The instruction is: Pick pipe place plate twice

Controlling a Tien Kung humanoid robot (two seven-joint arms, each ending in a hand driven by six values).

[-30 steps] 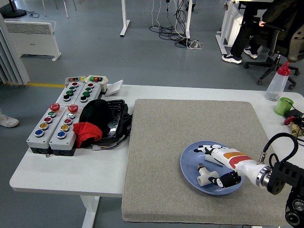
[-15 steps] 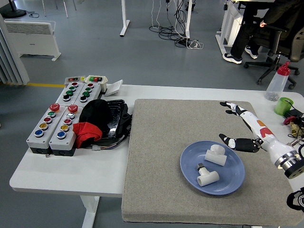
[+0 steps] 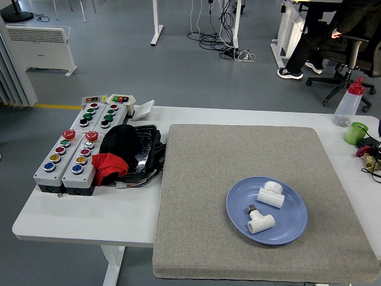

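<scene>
Both white pipe fittings lie on the blue plate (image 3: 235,223), which sits on the grey mat (image 3: 196,179). The nearer fitting (image 3: 261,223) is a tee with a metal end. The farther fitting (image 3: 271,193) is also a tee, lying close beside it. By appearance, both placements are complete; no further pick is required. Neither robot hand is in view, so finger state cannot be determined.

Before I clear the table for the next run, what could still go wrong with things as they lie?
Both white pipe fittings lie loose on the blue plate, so lifting or tilting it could roll them off. The plate sits near the grey mat's middle, well inside its edges. The spray bottle stands at the table's far right edge and could tip.
</scene>
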